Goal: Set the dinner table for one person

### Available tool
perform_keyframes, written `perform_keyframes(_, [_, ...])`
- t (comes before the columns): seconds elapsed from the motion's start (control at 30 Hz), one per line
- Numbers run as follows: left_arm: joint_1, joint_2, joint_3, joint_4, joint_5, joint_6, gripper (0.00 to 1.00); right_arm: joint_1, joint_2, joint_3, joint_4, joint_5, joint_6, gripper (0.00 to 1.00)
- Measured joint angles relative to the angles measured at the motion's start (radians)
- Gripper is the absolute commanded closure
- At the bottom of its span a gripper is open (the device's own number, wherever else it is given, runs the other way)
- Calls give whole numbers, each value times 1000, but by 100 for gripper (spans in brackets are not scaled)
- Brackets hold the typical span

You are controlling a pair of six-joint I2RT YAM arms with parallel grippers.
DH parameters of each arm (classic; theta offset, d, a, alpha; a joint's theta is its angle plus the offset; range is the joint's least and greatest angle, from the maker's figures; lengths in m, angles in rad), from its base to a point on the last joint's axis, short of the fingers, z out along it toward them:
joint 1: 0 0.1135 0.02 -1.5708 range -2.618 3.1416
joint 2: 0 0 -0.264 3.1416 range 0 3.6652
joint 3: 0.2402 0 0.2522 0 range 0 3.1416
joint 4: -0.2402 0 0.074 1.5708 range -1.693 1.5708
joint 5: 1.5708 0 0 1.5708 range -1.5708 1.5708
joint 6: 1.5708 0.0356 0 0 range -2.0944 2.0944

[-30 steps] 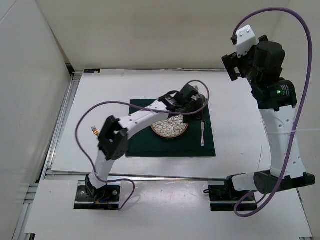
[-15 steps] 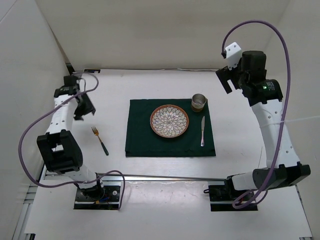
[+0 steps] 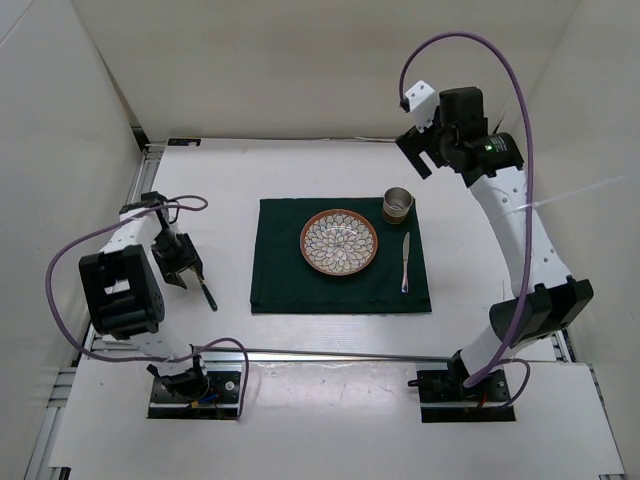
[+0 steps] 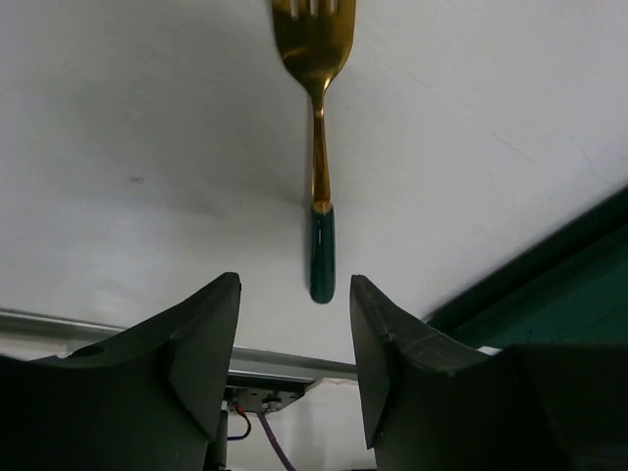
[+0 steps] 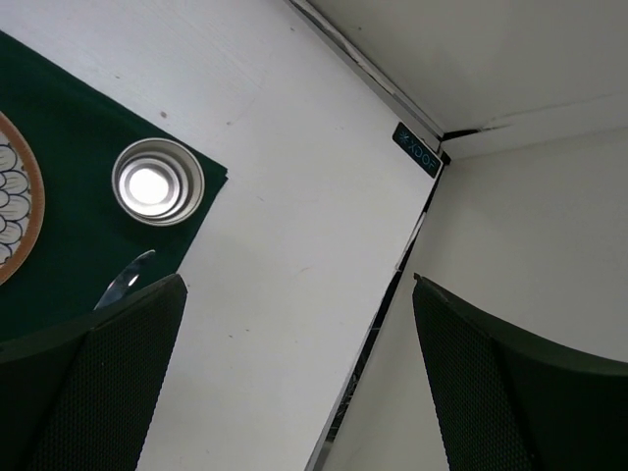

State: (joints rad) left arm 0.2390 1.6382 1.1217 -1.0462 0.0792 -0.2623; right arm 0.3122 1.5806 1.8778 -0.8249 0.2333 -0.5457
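The dinner table (image 3: 230, 180) is the white tabletop. A dark green cloth (image 3: 340, 280) lies at its middle with a patterned plate (image 3: 339, 241), a metal cup (image 3: 398, 205) at the back right corner and a knife (image 3: 405, 262) right of the plate. A gold fork with a green handle (image 3: 207, 295) lies on the white top left of the cloth. My left gripper (image 3: 183, 268) is open and low over the fork. In the left wrist view the fork (image 4: 316, 147) lies just ahead of the gripper (image 4: 294, 294), handle end toward the jaws. My right gripper (image 3: 420, 150) is open, empty and raised above the back right.
The right wrist view shows the cup (image 5: 157, 182), the knife tip (image 5: 123, 280), the cloth corner (image 5: 78, 226) and the table's right rail (image 5: 392, 285) by the wall. A metal rail (image 3: 320, 350) runs along the near edge. White walls enclose the table.
The left gripper left the cup on the cloth, swung to the table's left side and came down over the fork. The right gripper moved left.
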Motion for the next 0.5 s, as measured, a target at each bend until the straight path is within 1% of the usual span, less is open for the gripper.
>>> perform_keyframes(0.17, [-29, 109, 0, 32, 18, -8, 40, 22, 43, 59, -25, -8, -12, 0])
perform_keyframes(0.3, [-76, 201, 28, 36, 18, -18, 40, 22, 66, 127, -40, -9, -13, 0])
perform_keyframes(0.37, [-94, 237, 47, 29, 13, -21, 42, 22, 66, 144, -42, -13, -13, 0])
perform_keyframes(0.4, [-100, 246, 57, 19, 6, -24, 64, 22, 66, 153, -42, -16, -13, 0])
perform_keyframes(0.43, [-103, 252, 63, 14, 3, -29, 75, 22, 66, 159, -41, -18, -14, 0])
perform_keyframes(0.47, [-104, 256, 66, 11, 3, -37, 84, 22, 66, 165, -42, -21, -14, 0])
perform_keyframes(0.5, [-104, 260, 68, 6, 2, -32, 90, 23, 66, 172, -42, -23, -14, 0])
